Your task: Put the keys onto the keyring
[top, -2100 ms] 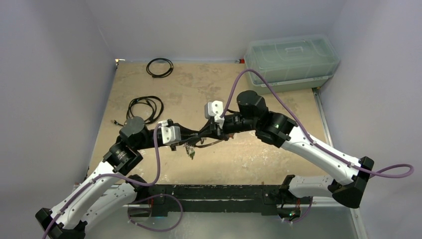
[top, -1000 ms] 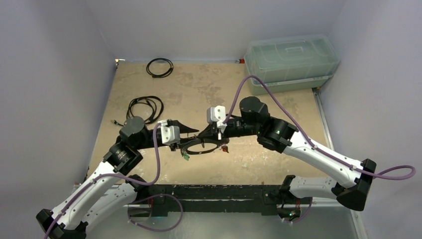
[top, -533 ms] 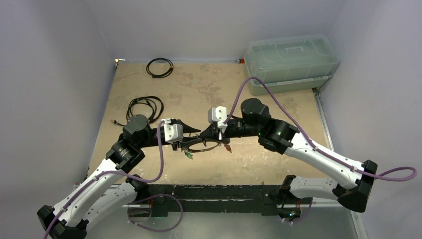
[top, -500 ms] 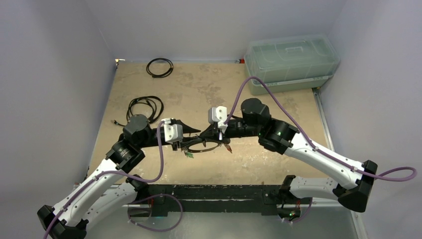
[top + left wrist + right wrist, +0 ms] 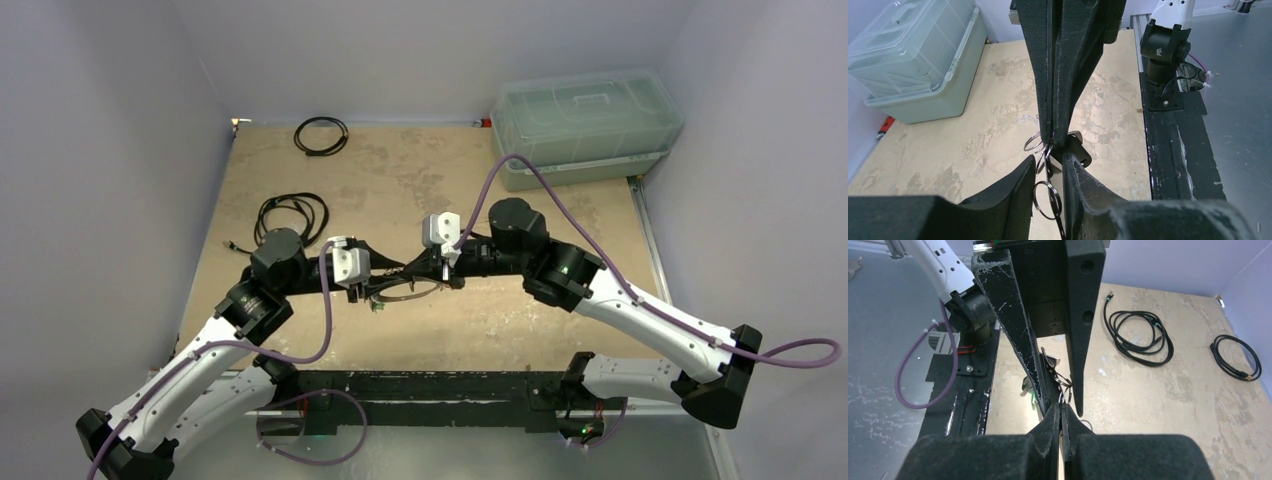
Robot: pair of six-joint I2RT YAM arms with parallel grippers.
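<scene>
Worn beige tabletop (image 5: 420, 180) fills your overhead view. A clear lidded box (image 5: 585, 125) sits at the far right corner, a small cable loop (image 5: 321, 135) lies near the far edge, and a coiled cord (image 5: 293, 215) lies on the left. Your two arms meet tip to tip over the middle of it.

Your right gripper (image 5: 1061, 409) is clamped tight, its fingertips pinching the keyring (image 5: 408, 292). From above, the keyring shows as a thin dark arc under both sets of tips.

Your left gripper (image 5: 1049, 159) has its fingers parted on either side of the right gripper's tips. Small split rings (image 5: 1047, 200) dangle in the gap between them. A green key (image 5: 377, 305) hangs at the keyring's left end, just below your left gripper.
</scene>
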